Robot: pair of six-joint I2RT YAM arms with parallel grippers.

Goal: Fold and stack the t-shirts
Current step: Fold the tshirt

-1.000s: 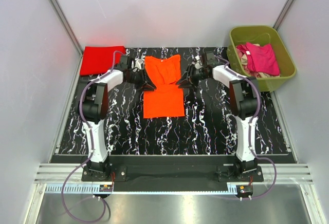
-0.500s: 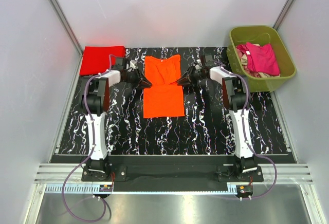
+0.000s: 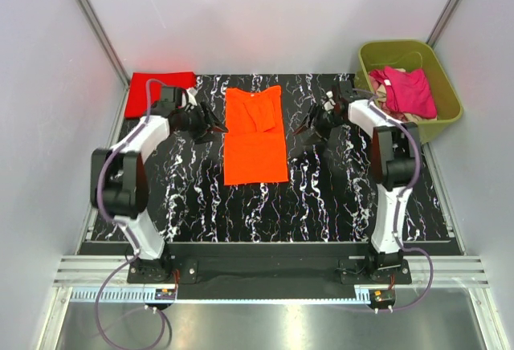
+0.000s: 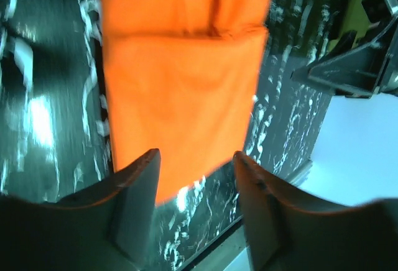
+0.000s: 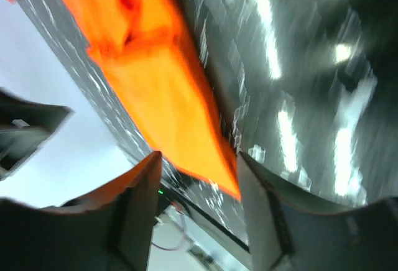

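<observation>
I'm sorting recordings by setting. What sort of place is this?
Probably a robotics lab cell: blank white walls, left arm and right arm bolted at a black marbled table, olive tub of shirts.

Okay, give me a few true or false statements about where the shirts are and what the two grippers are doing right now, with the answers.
1. The orange t-shirt lies on the table between the left gripper and the right gripper. True.
2. The left gripper is clamped on the orange t-shirt. False: its jaws stand open with nothing between them.
3. The red t-shirt lies in the tub. False: it lies on the table's far left corner.
4. A magenta t-shirt lies in the tub. True.
</observation>
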